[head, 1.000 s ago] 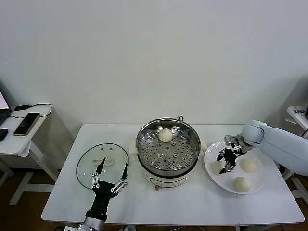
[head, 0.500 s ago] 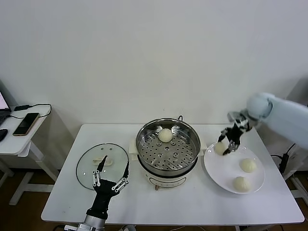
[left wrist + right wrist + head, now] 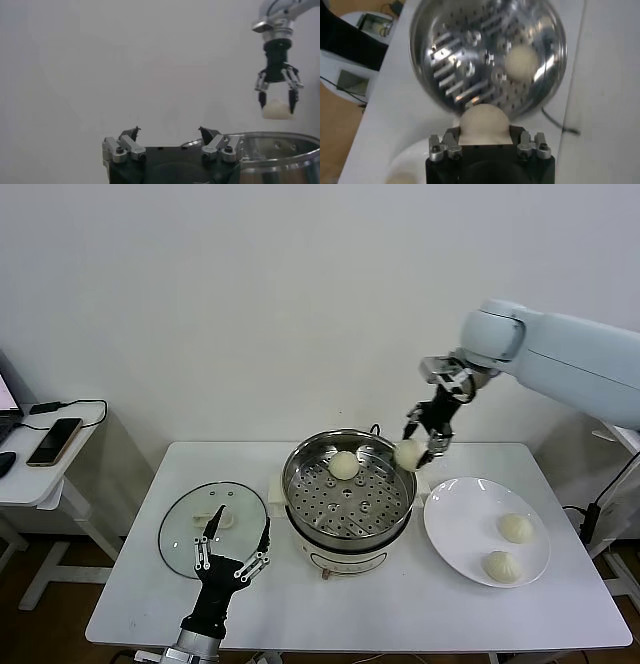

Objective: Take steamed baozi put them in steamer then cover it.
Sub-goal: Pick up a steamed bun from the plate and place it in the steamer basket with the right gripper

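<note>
At about eight o'clock on the white table [image 3: 560, 604] lies the round clear glass lid with its metal rim and white bar handle [image 3: 213, 527], flat and off the pot. Just below it, at seven o'clock, the left gripper [image 3: 231, 556] hovers with its fingers spread wide and nothing between them; it looks parked, just as it was a second ago.

At the centre sits the round shiny steel steamer on its cream-white electric base [image 3: 349, 487], uncovered, with one small cream-white pleated bun [image 3: 344, 465] resting on the perforated tray toward twelve o'clock.

The change is on the right. A second ago the right gripper [image 3: 421, 442] was down over the flat white plate [image 3: 487, 529] at three o'clock; now it has risen and swung across, and hangs in the air above the steamer's rim at about two o'clock of the pot. Its fingers are closed around a second cream-white bun [image 3: 408, 454], clear of the pot.

Two more buns [image 3: 515, 527] remain on the plate, so I judge the task a little short of halfway: this bun still needs lowering onto a free part of the tray, beside the first
</note>
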Controlling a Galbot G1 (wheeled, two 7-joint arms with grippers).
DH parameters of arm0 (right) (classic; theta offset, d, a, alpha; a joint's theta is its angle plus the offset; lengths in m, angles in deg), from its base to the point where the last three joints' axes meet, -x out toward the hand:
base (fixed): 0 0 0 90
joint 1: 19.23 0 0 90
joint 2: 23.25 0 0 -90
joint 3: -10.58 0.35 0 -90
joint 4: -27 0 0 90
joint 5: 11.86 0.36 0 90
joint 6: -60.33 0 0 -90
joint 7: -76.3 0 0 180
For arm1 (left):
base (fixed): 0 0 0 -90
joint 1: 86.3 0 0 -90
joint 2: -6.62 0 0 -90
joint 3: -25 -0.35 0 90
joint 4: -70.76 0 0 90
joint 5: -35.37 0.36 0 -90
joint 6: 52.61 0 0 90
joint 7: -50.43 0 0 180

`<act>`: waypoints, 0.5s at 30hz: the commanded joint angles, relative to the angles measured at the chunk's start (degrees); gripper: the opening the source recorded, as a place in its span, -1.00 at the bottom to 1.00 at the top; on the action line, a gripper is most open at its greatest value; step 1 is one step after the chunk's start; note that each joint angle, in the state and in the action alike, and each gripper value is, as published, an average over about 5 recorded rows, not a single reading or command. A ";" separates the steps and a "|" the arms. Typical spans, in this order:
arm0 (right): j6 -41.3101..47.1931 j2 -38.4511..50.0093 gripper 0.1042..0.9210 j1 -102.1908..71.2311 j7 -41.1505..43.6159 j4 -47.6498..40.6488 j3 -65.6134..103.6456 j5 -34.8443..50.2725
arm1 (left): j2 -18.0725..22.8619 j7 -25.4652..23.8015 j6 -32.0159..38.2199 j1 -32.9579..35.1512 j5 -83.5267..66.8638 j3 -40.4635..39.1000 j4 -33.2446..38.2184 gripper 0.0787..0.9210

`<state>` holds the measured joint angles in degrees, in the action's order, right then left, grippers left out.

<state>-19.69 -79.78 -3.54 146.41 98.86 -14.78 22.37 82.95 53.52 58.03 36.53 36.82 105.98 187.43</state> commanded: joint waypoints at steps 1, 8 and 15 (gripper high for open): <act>2.91 -12.45 0.39 -1.70 -5.62 0.97 -2.57 5.10 | -0.03 0.00 0.12 -0.41 -0.11 0.06 -0.36 0.77; 3.30 -16.52 0.39 -6.42 -8.96 -1.56 -3.19 4.67 | -0.33 -0.05 0.14 -0.83 -0.09 0.45 -0.62 0.77; 3.21 -17.35 0.39 -9.06 -11.63 -3.12 -3.05 4.90 | -0.59 -0.11 0.29 -1.15 0.09 0.41 -0.81 0.77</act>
<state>-17.19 -92.68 -9.18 138.49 96.96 -17.13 26.17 82.57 53.48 58.27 35.61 36.74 106.41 186.78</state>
